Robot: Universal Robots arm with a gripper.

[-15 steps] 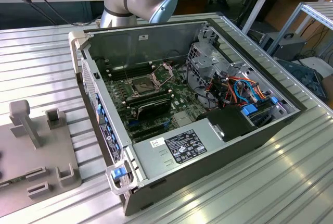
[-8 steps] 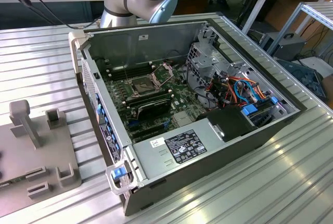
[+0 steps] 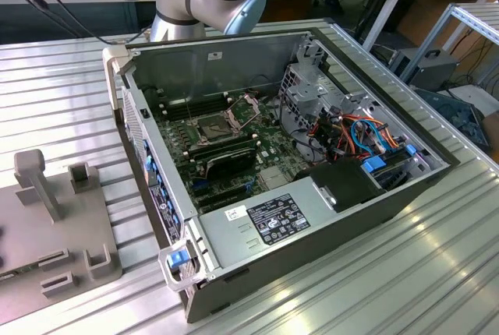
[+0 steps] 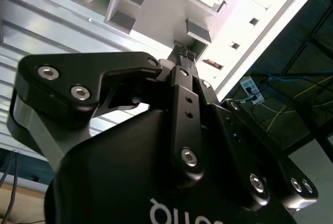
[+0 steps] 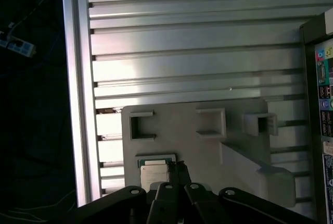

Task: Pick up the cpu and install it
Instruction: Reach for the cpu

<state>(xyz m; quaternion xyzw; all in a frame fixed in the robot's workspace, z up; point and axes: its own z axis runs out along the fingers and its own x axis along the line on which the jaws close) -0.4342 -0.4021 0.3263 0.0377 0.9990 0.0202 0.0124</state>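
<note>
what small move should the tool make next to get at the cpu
Probably a short sideways shift to centre the tool over the cpu, which lies in its pocket on the grey fixture plate: the tool hangs beside it.

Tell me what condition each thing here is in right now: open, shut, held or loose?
cpu: lying flat in its holder on the grey plate, not held.
hand: shut, empty, close by the cpu.
socket: open, hinged plate swung up.
computer case: lying on its side, cover off.
</note>
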